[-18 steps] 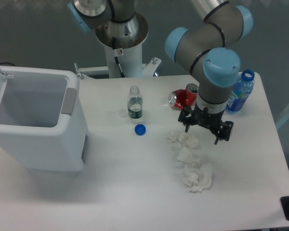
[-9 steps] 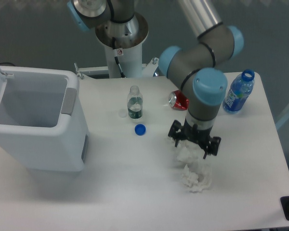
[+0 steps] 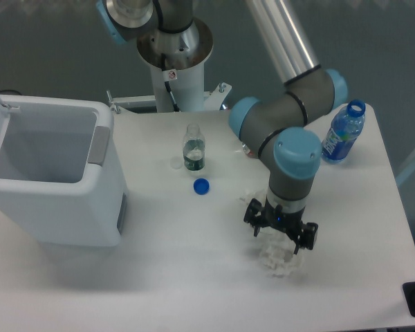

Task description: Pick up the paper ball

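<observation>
The paper ball (image 3: 277,260), a lumpy white wad, lies on the white table (image 3: 194,263) toward the front right. Only its lower part shows below my gripper. My gripper (image 3: 280,230) hangs straight over it, pointing down, with its two black fingers spread wide to either side of the ball's top. It is open and holds nothing. I cannot tell whether the fingertips touch the paper. The two smaller wads are mostly hidden behind my arm.
A large white bin (image 3: 48,180) with an open top stands at the left. A small clear bottle (image 3: 193,149) and a blue cap (image 3: 201,186) sit mid-table. A blue water bottle (image 3: 342,133) stands at the back right. The red can is hidden behind the arm.
My gripper has moved forward and down from beside the red can, past the smaller wads, to right over the paper ball. Its fingers have stayed open.
</observation>
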Robot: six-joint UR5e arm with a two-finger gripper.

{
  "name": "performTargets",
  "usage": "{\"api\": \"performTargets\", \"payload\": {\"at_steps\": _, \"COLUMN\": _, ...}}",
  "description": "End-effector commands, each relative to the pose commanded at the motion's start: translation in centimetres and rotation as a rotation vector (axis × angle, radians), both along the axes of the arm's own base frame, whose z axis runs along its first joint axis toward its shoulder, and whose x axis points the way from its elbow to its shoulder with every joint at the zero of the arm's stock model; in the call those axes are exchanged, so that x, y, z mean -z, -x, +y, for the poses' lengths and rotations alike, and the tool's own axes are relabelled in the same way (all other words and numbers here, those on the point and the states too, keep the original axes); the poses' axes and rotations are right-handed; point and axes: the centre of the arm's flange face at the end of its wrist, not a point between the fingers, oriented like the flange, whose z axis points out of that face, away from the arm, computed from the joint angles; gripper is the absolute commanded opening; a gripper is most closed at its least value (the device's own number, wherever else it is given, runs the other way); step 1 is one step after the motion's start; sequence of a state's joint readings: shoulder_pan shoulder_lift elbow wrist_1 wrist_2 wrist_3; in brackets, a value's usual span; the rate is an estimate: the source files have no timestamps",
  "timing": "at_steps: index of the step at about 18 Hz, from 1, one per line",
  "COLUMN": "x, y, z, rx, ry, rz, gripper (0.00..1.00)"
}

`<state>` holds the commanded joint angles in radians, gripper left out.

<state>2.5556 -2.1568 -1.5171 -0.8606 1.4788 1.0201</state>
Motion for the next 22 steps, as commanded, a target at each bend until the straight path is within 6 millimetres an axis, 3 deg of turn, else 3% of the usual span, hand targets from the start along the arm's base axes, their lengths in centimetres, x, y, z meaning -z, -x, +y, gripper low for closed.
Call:
{"api": "performTargets", "payload": {"at_steps": 3, "x": 0.3, "y": -0.2, "z": 0.2, "rx": 0.01, "ry": 0.007, "rz": 0.0, "gripper": 0.85}}
{"api": "performTargets", "payload": {"at_steps": 13, "x": 2.4, "y": -0.5, "z": 0.0, "rx": 0.119, "ry": 0.087, "rz": 0.024, "gripper": 0.85}}
{"api": "performTargets", "payload": {"at_steps": 16, "x": 3.0, "y": -0.6, "z": 0.0, "rx": 0.119, "ry": 0.095, "rz": 0.016, "gripper": 0.8}}
{"api": "performTargets", "payload": {"at_steps": 18, "x": 3.0, "y": -0.9, "z": 0.3, "rx": 0.126, "ry": 0.095, "rz": 0.017, "gripper": 0.64}}
{"api": "performTargets", "payload": {"at_steps": 21, "x": 3.2, "y": -1.0, "z": 0.2, "rx": 0.118, "ry": 0.096, "rz": 0.012, "gripper": 0.23}}
{"api": "performTargets", "payload": {"at_steps": 22, "x": 3.2, "y": -1.1, "z": 0.3, "rx": 0.12, "ry": 0.096, "rz": 0.012, "gripper": 0.13}}
